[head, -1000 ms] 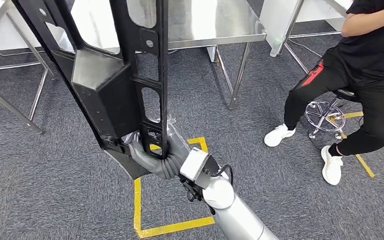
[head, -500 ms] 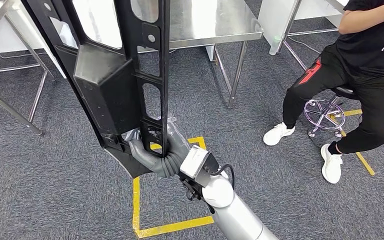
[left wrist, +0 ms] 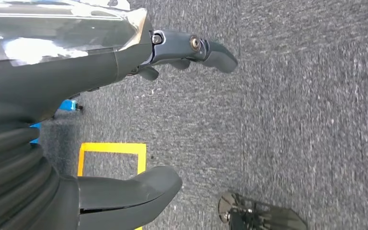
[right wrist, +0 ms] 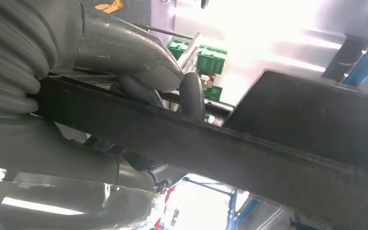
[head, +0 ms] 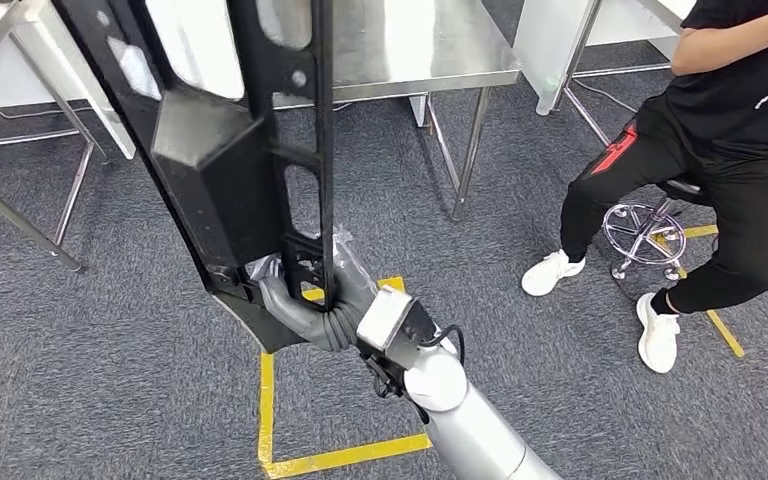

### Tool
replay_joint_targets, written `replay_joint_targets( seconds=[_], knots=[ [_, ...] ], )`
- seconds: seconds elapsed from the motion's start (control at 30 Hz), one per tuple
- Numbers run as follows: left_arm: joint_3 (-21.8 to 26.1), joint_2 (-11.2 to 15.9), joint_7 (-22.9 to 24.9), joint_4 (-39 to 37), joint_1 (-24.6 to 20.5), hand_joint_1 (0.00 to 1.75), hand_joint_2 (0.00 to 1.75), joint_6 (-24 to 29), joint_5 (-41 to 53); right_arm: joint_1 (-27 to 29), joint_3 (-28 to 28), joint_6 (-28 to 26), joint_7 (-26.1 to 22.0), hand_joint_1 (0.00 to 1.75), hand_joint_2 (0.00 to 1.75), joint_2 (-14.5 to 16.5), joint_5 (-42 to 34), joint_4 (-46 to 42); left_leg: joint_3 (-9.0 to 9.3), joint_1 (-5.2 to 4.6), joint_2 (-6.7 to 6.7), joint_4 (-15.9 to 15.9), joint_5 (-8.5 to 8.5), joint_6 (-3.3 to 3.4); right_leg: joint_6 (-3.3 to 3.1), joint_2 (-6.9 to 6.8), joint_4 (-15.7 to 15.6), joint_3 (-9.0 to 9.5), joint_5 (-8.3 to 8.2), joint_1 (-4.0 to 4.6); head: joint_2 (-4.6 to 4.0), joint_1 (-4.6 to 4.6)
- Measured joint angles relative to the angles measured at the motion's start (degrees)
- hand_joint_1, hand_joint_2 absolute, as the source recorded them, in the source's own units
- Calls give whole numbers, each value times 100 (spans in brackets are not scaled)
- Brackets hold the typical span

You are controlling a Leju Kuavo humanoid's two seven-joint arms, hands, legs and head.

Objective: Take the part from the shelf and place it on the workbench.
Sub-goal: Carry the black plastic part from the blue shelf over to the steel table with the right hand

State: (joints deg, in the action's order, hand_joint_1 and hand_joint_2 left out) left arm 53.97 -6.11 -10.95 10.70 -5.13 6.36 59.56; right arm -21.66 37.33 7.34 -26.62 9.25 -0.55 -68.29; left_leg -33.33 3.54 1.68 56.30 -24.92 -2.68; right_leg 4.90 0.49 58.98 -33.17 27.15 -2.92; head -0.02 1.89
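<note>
Right hand (head: 305, 300) wrapped tight on lower rail of part (head: 230, 170); part rises upright above hand. Left hand (left wrist: 124, 120) hangs beside, fingers apart, holding nothing. Workbench (head: 430, 50) beyond part: judge keep grip firm, part steady, lower flat onto top.

We see our silver right arm (head: 480, 430) with a white wrist block, black cables, and a grey ribbed cover on our right hand (head: 310, 300); dark fingers (left wrist: 211, 48).
</note>
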Motion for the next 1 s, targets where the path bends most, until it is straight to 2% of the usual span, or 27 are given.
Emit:
replay_joint_targets(
  seconds=[0.07, 0.13, 0.17, 0.23, 0.27, 0.3, 0.33, 0.37, 0.4, 0.47, 0.5, 0.57, 0.63, 0.7, 0.77, 0.8, 0.83, 0.87, 0.9, 0.93, 0.97, 1.0],
  knots=[
    [-1, -5, 1, 1, 7, 0, 175, 5, 0, 4, -3, 2, -4, 175, 175, 8, -4, 5, -17, 13, 9, 13, -2, -45, -168, 14, 66, -43, 10, 22, 0, -18],
    [0, -8, 2, -1, 11, 0, 175, 28, 0, 4, -7, -2, -8, 175, 175, 20, -11, 6, -84, 37, -56, 157, -94, -45, -264, 12, 71, -54, 3, 28, 0, -31],
    [0, -11, 0, -2, 10, 0, 175, 43, 1, 3, -10, -6, -9, 175, 175, 28, -19, 5, -199, 31, -98, 397, -232, -31, -302, 7, 68, -52, 1, 40, 0, -35],
    [-1, -15, -3, -2, 10, 0, 175, 67, 1, 12, -16, -13, -10, 175, 175, 40, -29, 6, -588, -18, -155, 1191, -612, 11, -360, -14, 67, -55, 7, 86, 0, -40],
    [0, -16, -4, -2, 13, 0, 175, 75, 1, 22, -17, -13, -10, 175, 175, 42, -31, 7, -785, -42, -154, 1574, -750, 35, -385, -25, 68, -57, 11, 118, 0, -40],
    [1, -16, -4, -2, 17, 0, 175, 82, 1, 32, -17, -13, -10, 175, 175, 42, -31, 7, -908, -65, -154, 1795, -788, 70, -401, -32, 68, -55, 17, 147, 0, -40],
    [1, -16, -4, -2, 20, 0, 175, 89, 1, 39, -16, -13, -9, 175, 175, 42, -31, 8, -923, -90, -154, 1793, -716, 118, -416, -35, 69, -49, 23, 174, 0, -40],
    [2, -16, -4, -2, 22, 0, 175, 93, 1, 42, -16, -13, -9, 175, 175, 45, -30, 7, -822, -119, -154, 1565, -552, 176, -423, -35, 69, -37, 29, 196, 0, -40],
    [2, -16, -4, -2, 22, 0, 175, 97, 1, 40, -16, -13, -9, 175, 175, 52, -31, 6, -634, -151, -156, 1181, -350, 244, -433, -35, 69, -21, 36, 210, 0, -40],
    [1, -14, -4, -2, 16, 0, 175, 102, 1, 28, -18, -13, -9, 175, 175, 69, -32, 4, -309, -219, -177, 536, -130, 328, -428, -37, 73, -9, 57, 257, 0, -38],
    [0, -14, -4, -2, 12, 0, 175, 104, 0, 21, -18, -13, -9, 175, 175, 74, -32, 3, -237, -248, -184, 384, -109, 342, -417, -40, 71, -11, 65, 271, 0, -36],
    [1, -18, -2, -2, 10, 0, 175, 105, -1, 10, -16, -13, -9, 175, 175, 78, -32, 3, -226, -287, -180, 329, -123, 343, -370, -49, 47, -10, 73, 270, 0, -37],
    [3, -23, 12, -2, 12, 0, 175, 100, -3, -5, -13, -14, -9, 175, 175, 85, -31, 2, -177, -276, -169, 258, -93, 378, -323, -57, 112, -40, 120, 254, 0, -34],
    [4, -28, 28, -2, 9, 0, 175, 95, -5, -34, -6, -15, -9, 175, 175, 78, -35, 3, -127, -254, -160, 198, -69, 418, -321, -55, 560, -268, 315, 249, 0, -24],
    [4, -30, 43, -2, 8, 0, 175, 94, -6, -42, -1, -15, -9, 175, 175, 51, -39, 8, -121, -265, -147, 193, -79, 446, -333, -53, 1294, -671, 565, 249, 0, -19],
    [4, -33, 50, -2, 9, 0, 175, 94, -7, -36, 0, -15, -9, 175, 175, 37, -40, 14, -118, -270, -138, 194, -86, 452, -318, -53, 1540, -825, 618, 248, 0, -20],
    [4, -37, 55, -2, 11, 0, 175, 94, -7, -31, 2, -15, -9, 175, 175, 25, -42, 20, -111, -273, -127, 196, -95, 454, -284, -53, 1582, -878, 581, 247, 0, -20],
    [4, -40, 58, -2, 11, 0, 175, 94, -7, -29, 4, -15, -9, 175, 175, 19, -44, 25, -96, -274, -112, 197, -106, 449, -238, -53, 1385, -811, 456, 245, 0, -19],
    [5, -44, 58, -2, 11, 0, 175, 94, -7, -31, 5, -15, -9, 175, 175, 16, -46, 28, -75, -275, -98, 198, -121, 438, -196, -53, 1004, -645, 273, 244, 0, -19],
    [5, -48, 59, -2, 11, 0, 175, 94, -7, -35, 8, -15, -9, 175, 175, 15, -47, 30, -54, -282, -85, 201, -139, 420, -182, -51, 583, -454, 102, 248, 0, -19],
    [5, -51, 59, -2, 10, 0, 175, 93, -7, -40, 11, -15, -9, 175, 175, 14, -47, 30, -39, -295, -73, 205, -158, 397, -197, -50, 242, -286, -29, 255, 0, -21],
    [5, -53, 59, -2, 10, 0, 175, 93, -7, -44, 14, -15, -9, 175, 175, 14, -48, 30, -32, -306, -66, 209, -174, 375, -233, -48, 38, -183, -97, 265, 0, -23]
  ],
)
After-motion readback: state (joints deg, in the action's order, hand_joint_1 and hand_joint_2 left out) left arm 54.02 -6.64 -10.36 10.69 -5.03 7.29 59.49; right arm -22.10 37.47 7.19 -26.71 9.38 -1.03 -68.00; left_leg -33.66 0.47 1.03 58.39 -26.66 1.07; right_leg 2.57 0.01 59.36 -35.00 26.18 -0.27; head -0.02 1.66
